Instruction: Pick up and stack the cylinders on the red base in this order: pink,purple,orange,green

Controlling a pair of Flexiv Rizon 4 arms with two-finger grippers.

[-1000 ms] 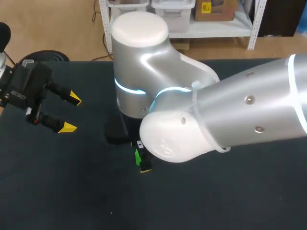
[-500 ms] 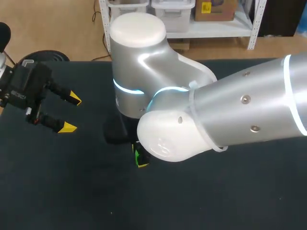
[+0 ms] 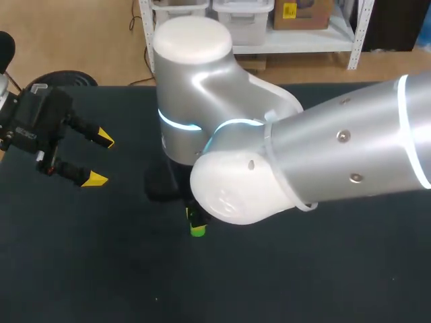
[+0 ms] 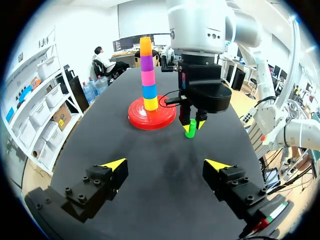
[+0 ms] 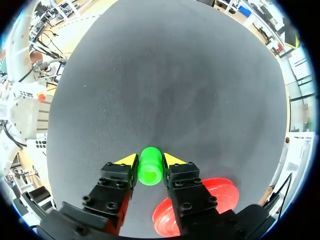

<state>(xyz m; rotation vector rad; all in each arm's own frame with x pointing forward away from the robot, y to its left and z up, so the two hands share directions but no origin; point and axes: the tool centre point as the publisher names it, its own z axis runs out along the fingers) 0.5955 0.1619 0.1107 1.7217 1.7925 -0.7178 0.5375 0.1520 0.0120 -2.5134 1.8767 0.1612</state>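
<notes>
From above, the right arm (image 3: 323, 161) hides the base (image 4: 150, 119) and most of the right gripper (image 5: 150, 160). Its fingers clamp the green cylinder (image 5: 150, 172), upright, axis along them. The left gripper (image 4: 165, 164) is spread wide.

head view | right arm (image 3: 323, 168) hides red base (image 4: 137, 114) and stack (image 4: 146, 75) | green cylinder (image 3: 196, 231) only partly visible

Silver right arm (image 3: 337, 155), cyan rings (image 3: 178, 124); black, yellow-tipped left claw (image 3: 100, 159).
</notes>
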